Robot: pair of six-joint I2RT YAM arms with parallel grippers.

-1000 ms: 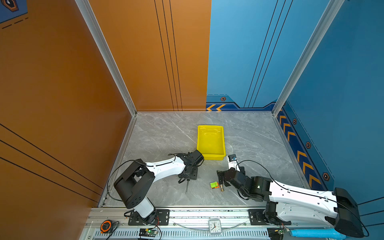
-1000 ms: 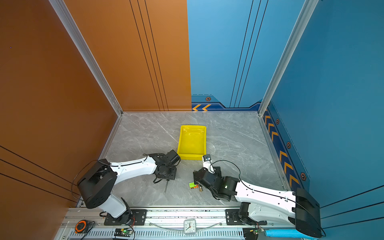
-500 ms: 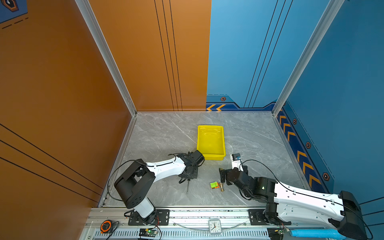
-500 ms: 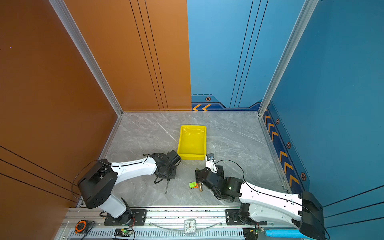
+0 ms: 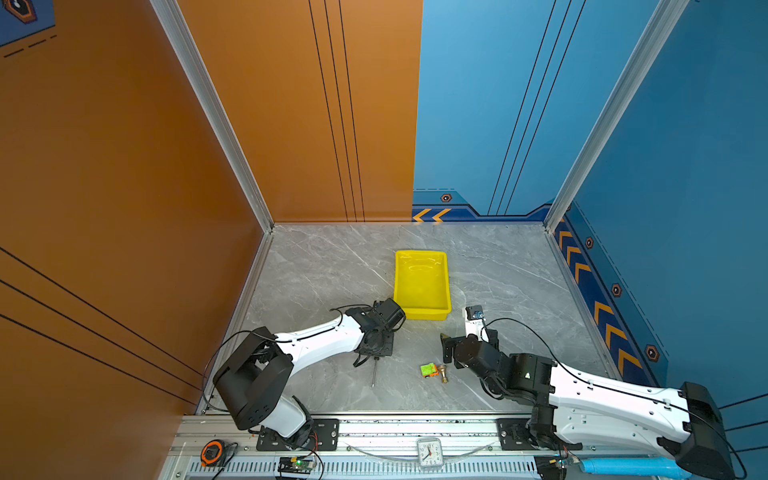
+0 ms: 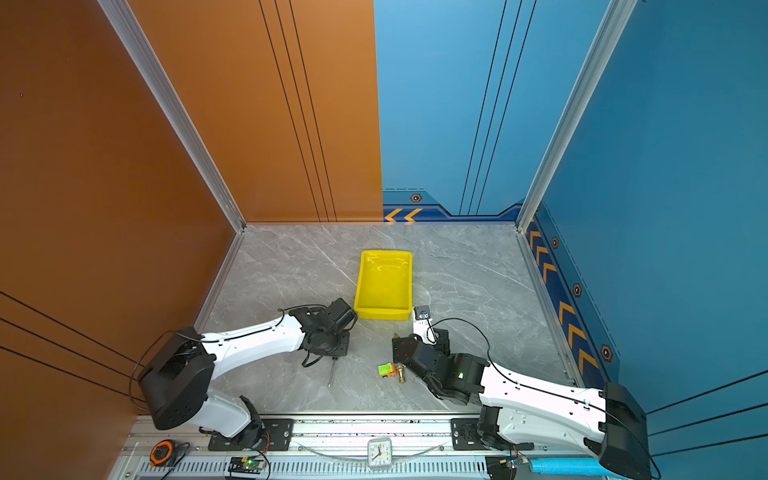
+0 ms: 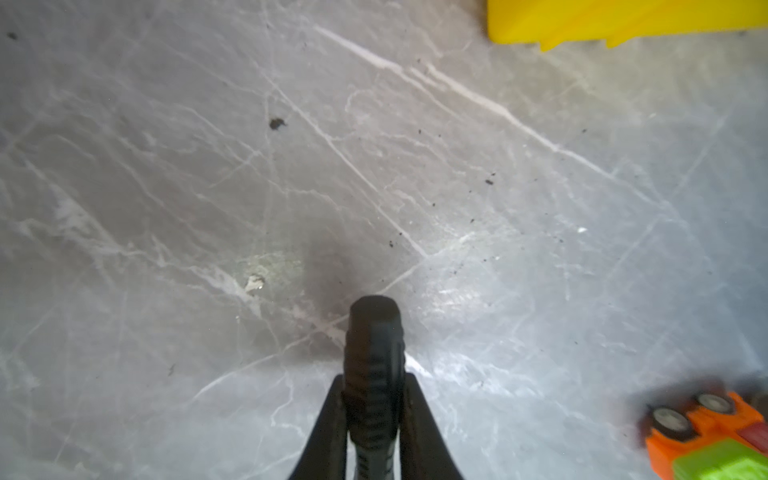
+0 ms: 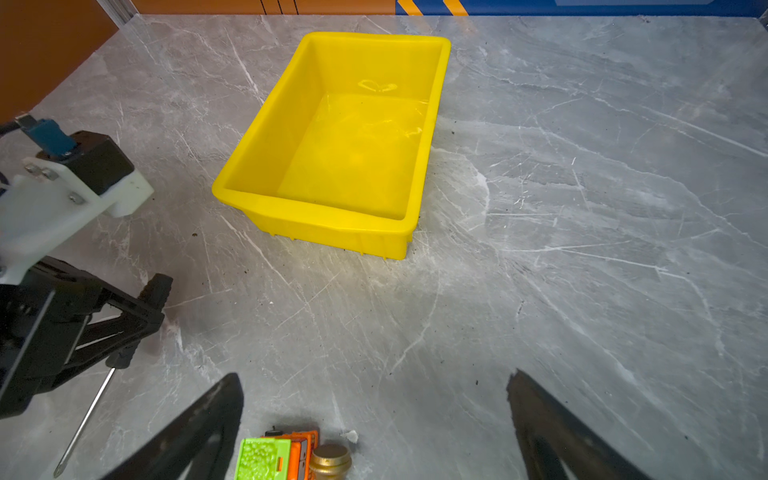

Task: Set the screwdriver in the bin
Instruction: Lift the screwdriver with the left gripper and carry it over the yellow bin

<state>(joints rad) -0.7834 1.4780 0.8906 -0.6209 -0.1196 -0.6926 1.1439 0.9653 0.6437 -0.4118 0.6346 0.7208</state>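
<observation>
Left jaws clamp screwdriver [image 5: 374, 372] handle; tip points away from bin [image 5: 423, 314], axis seemingly along bin's length. Right jaws gaping, empty.

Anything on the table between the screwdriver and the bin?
Nothing but bare, speckled table between the screwdriver, clamped in the left gripper, and the bin; the left wrist view shows it.

Hour numerals legible on clock [image 5: 430, 454] dial, mounted at front rail [image 5: 415, 428]. Orange chevrons [image 5: 432, 215] printed on blue wall strip [image 5: 498, 216]. Embossed mark [image 8: 377, 86] inside bin [image 8: 311, 210] not legible.
</observation>
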